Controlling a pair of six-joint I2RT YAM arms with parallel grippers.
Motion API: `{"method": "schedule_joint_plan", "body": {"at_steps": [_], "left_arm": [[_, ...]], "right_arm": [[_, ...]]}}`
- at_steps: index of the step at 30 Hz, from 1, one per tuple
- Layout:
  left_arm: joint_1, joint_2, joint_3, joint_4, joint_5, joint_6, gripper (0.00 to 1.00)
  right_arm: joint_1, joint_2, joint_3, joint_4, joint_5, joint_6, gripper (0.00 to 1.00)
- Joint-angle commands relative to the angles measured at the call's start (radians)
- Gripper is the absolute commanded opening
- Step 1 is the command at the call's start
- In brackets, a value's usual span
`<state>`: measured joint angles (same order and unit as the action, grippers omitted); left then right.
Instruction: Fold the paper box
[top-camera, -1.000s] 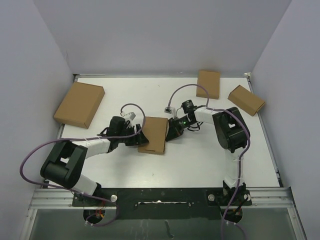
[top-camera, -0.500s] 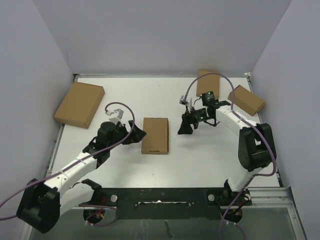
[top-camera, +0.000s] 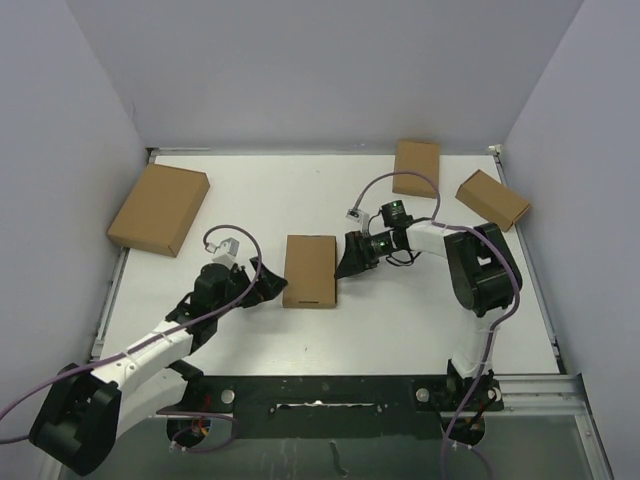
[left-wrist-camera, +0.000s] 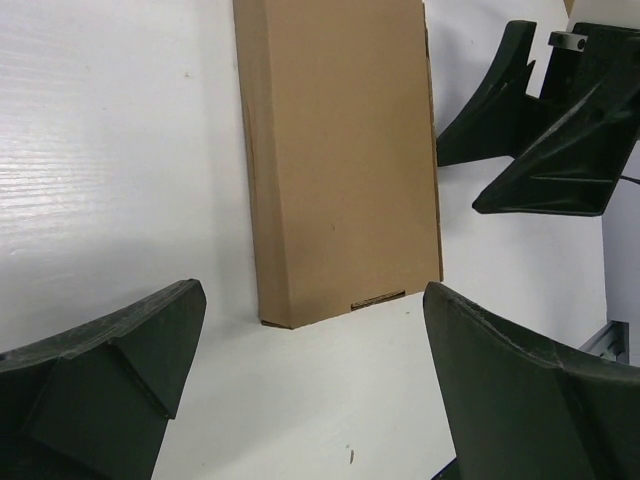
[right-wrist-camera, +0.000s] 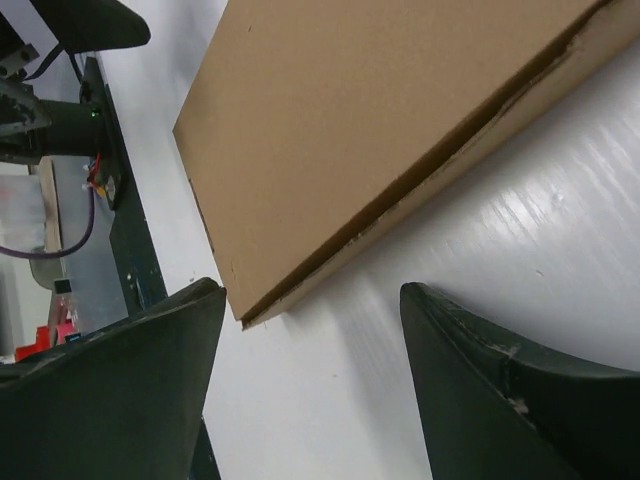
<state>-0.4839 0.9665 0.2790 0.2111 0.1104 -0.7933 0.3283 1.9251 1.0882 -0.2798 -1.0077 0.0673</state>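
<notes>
The paper box (top-camera: 310, 270) lies shut and flat on the white table, a plain brown rectangle. It fills the top of the left wrist view (left-wrist-camera: 340, 160) and the upper part of the right wrist view (right-wrist-camera: 380, 110). My left gripper (top-camera: 268, 280) stands open just left of the box's near end, apart from it, its jaws wide over bare table (left-wrist-camera: 315, 340). On the box's other side my right gripper (top-camera: 350, 258) is open too, close to the long right edge with nothing between its fingers (right-wrist-camera: 312, 325). It also shows in the left wrist view (left-wrist-camera: 540, 130).
A larger cardboard box (top-camera: 160, 208) sits at the back left. Two smaller cardboard boxes (top-camera: 416, 167) (top-camera: 492, 199) lie at the back right. Walls close the table on three sides. The arms' base rail (top-camera: 320, 395) runs along the near edge.
Both grippers let go of the box, opened and drew back from it. The right gripper has since come back close to the box's right edge. The box now lies square and flat.
</notes>
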Motion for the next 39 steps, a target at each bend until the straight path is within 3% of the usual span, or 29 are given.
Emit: {"method": "schedule_joint_plan", "body": {"at_steps": [1,12,27,34,39], "left_arm": [[-0.009,0.024,0.025,0.082,-0.001,-0.024,0.91],[-0.012,0.047,0.018,0.059,-0.050,-0.095,0.91],[-0.036,0.106,0.014,0.266,-0.004,-0.202,0.92],[-0.083,0.248,0.135,0.290,0.027,-0.155,0.60],[-0.132,0.471,0.279,0.369,0.106,-0.143,0.49]], "right_arm": [[0.037,0.024,0.060,0.078,0.051,0.160,0.69],[0.015,0.118,0.074,0.096,0.027,0.250,0.13],[-0.036,0.189,0.095,-0.001,0.050,0.180,0.08],[-0.038,0.163,0.117,-0.046,0.097,0.118,0.08],[-0.038,0.129,0.119,-0.063,0.121,0.084,0.08]]}}
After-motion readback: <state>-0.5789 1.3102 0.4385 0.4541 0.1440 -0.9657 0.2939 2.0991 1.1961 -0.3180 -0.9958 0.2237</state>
